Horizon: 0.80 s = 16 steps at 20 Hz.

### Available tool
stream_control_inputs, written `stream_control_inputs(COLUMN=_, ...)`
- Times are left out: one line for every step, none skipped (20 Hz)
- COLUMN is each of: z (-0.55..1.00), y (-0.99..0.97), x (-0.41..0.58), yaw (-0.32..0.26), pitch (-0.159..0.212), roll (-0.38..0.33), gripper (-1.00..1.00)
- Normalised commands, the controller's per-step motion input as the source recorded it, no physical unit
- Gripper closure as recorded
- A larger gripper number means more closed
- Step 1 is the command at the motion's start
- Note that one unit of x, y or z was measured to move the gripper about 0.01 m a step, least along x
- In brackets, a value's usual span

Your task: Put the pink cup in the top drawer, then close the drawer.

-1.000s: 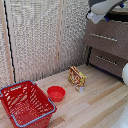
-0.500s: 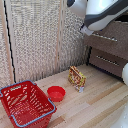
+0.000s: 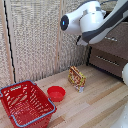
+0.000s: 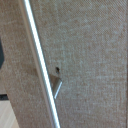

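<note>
Nearest, a red basket (image 3: 25, 102) and a low red bowl (image 3: 56, 93) were seen on the tabletop (image 3: 95, 107), with a small patterned packet (image 3: 76, 76) behind them. Farther back, the dresser (image 3: 111, 56) stood at the exterior view's right, the arm (image 3: 92, 21) raised before it. No pink mug was visible, and the gripper's state could not be told. Judged from the wrist view's bar handle (image 4: 42, 70), the closing step seemed at hand, calling for a gentle push.
</note>
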Motion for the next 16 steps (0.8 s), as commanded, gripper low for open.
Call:
stream_control_inputs(z=-0.13, y=-0.24, x=0.0, yaw=0.241, pitch=0.121, roll=-0.156, gripper=-1.0)
stream_control_inputs(z=-0.1, y=-0.26, x=0.023, yaw=0.239, pitch=0.105, roll=-0.144, gripper=-1.0)
stream_control_inputs(z=-0.12, y=-0.25, x=0.171, yaw=0.22, pitch=0.097, roll=-0.132, gripper=-1.0)
stream_control_inputs(z=-0.09, y=-0.28, x=0.18, yaw=0.213, pitch=0.096, roll=-0.118, gripper=-1.0)
stream_control_inputs(z=-0.05, y=-0.31, x=0.197, yaw=0.211, pitch=0.079, roll=-0.097, gripper=-1.0)
stream_control_inputs(z=-0.01, y=-0.39, x=0.194, yaw=0.206, pitch=0.062, roll=-0.072, gripper=-1.0)
stream_control_inputs(z=0.0, y=-0.46, x=0.18, yaw=0.205, pitch=0.048, roll=-0.044, gripper=-1.0)
stream_control_inputs(z=0.0, y=-0.5, x=0.191, yaw=0.199, pitch=0.025, roll=-0.029, gripper=-1.0)
stream_control_inputs(z=0.0, y=-0.53, x=0.18, yaw=0.193, pitch=0.006, roll=-0.021, gripper=-1.0)
stream_control_inputs(z=0.0, y=-0.51, x=0.149, yaw=0.184, pitch=0.0, roll=-0.028, gripper=-1.0)
stream_control_inputs(z=0.0, y=-0.47, x=0.106, yaw=0.149, pitch=0.0, roll=-0.042, gripper=-1.0)
stream_control_inputs(z=0.0, y=-0.41, x=0.066, yaw=0.054, pitch=0.012, roll=-0.031, gripper=-1.0)
stream_control_inputs(z=0.0, y=-0.39, x=0.0, yaw=0.0, pitch=0.008, roll=-0.02, gripper=-1.0)
stream_control_inputs(z=0.0, y=-0.43, x=0.0, yaw=-0.021, pitch=0.0, roll=-0.012, gripper=-1.0)
stream_control_inputs(z=0.0, y=-0.42, x=0.0, yaw=-0.09, pitch=0.0, roll=0.0, gripper=-1.0)
stream_control_inputs(z=0.0, y=-0.45, x=0.0, yaw=-0.111, pitch=0.0, roll=0.0, gripper=-1.0)
